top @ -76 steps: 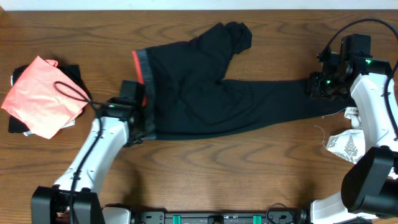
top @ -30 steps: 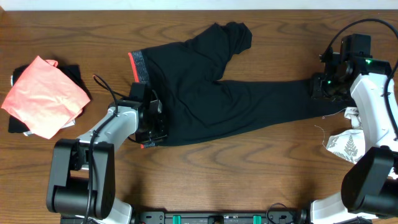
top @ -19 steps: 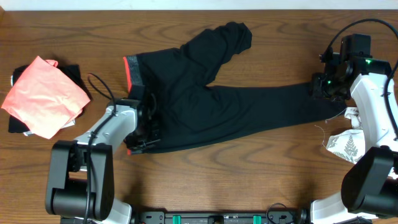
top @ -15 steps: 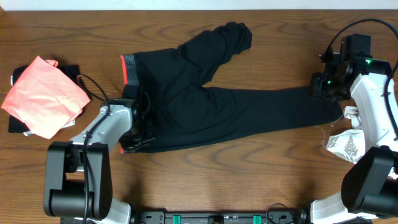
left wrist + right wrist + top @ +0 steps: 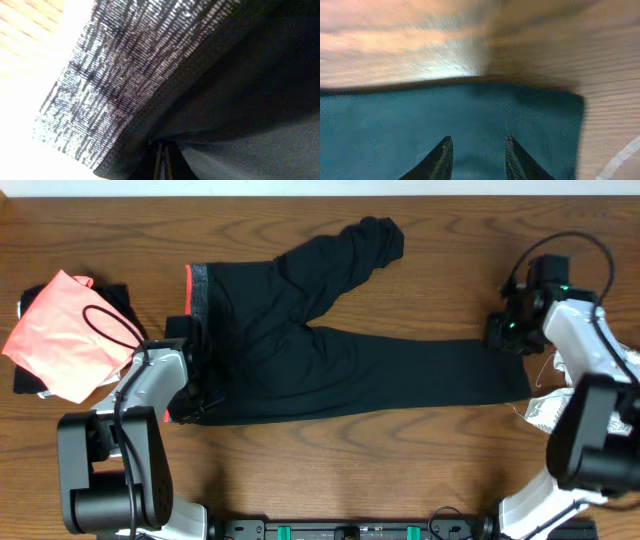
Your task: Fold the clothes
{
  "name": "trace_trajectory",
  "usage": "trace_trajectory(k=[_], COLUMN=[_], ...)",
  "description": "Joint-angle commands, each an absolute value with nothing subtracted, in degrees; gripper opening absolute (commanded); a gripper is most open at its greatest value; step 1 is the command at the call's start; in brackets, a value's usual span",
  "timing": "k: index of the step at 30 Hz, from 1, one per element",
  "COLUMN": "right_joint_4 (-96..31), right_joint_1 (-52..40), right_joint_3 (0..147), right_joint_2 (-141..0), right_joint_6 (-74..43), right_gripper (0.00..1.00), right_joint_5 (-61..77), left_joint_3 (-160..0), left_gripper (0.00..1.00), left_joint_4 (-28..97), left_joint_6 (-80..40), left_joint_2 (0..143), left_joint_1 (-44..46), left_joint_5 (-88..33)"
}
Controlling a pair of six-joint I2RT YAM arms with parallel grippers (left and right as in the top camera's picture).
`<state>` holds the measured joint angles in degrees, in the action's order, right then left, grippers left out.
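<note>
Wood table (image 5: 400, 450), left tool (image 5: 190, 395) pinching leggings (image 5: 330, 360) waistband (image 5: 125, 75), right tool (image 5: 475, 155) over cuff (image 5: 535, 130)

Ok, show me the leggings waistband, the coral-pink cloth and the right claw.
leggings waistband (image 5: 200, 288): overhead view, middle of the grey band.
coral-pink cloth (image 5: 62, 332): overhead view, centre of its top.
right claw (image 5: 478, 144): right wrist view, midway between its fingertips.

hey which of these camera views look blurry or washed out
Overhead is sharp and evenly lit; left wrist is blown out white at its left edge beside the waistband; right wrist is smeared across the table, leggings tinted teal.
</note>
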<state>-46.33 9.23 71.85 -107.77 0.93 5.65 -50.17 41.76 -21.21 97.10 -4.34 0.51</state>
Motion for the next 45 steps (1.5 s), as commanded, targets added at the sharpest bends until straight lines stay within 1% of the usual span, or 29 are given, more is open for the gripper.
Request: trace_trajectory(k=[1,9,14,16,22,25,27,30,34,36,38,39,41,42,43,45], right_joint_4=[-46.0,-49.7,-53.8,-55.0,-57.5,-56.8,-55.8,-55.3,-55.7,-54.8,-52.4,-50.9,-46.3,-43.5,-41.6,-36.6], right_joint_1=[8.6,8.6,9.4,9.9,12.1,12.4,12.2,11.4,9.3,7.7,5.7,4.6,2.1,0.8,-0.2,-2.6], right_joint_3=[71.2,71.2,71.2,71.2,71.2,71.2,71.8,74.3,79.6,82.1,84.4,85.1,85.6,85.7,85.6,85.6], right_joint_2=[-112.2,-118.2,-118.3,-118.3,-118.3,-118.3,-118.0,-116.4,-112.1,-109.5,-107.0,-106.2,-105.1,-105.0,-105.1,-106.2], right_joint_6=[-0.2,-0.2,-6.7,-7.9,-10.0,-10.2,-8.2,-5.3,-3.5,-2.3,-0.3,0.5,1.9,2.6,3.0,3.1], right_gripper=[0.32,0.34,0.34,0.33,0.34,0.34,0.34,0.38,0.42,0.46,0.55,0.60,0.66,0.67,0.66,0.54], right_joint_5=[5.4,3.6,-4.9,-6.1,-6.2,-3.8,0.0,4.4,6.3,7.5,9.6,10.7,12.8,13.5,13.8,13.9], left_joint_3=[-47.3,-47.3,-47.3,-47.3,-47.3,-47.4,-47.9,-50.1,-52.7,-53.5,-53.6,-53.6,-53.6,-53.6,-53.6,-53.6], left_gripper=[0.06,0.06,0.06,0.07,0.06,0.06,0.06,0.06,0.07,0.11,0.17,0.24,0.32,0.34,0.35,0.37], left_joint_4=[41.1,42.2,42.2,42.2,42.2,42.2,42.4,43.4,43.3,42.2,39.3,38.2,35.0,33.2,31.7,29.3], left_joint_6=[-22.0,-22.0,-22.0,-22.0,-22.0,-22.0,-22.0,-21.7,-21.7,-21.4,-20.2,-20.2,-20.2,-19.4,-18.4,-16.5], left_joint_2=[100.6,100.6,100.6,100.6,100.6,100.6,100.2,97.9,91.7,88.3,84.1,82.9,80.6,79.8,79.4,79.4], left_joint_1=[-5.5,-5.5,-5.5,-5.5,-5.5,-5.5,-5.5,-5.4,-5.4,-5.4,-5.4,-5.4,-5.1,-4.9,-4.5,-3.4], left_joint_5=[5.8,5.8,5.8,5.8,5.8,5.8,5.1,5.0,4.9,3.6,0.7,-0.1,-2.1,-2.8,-3.5,-4.1])
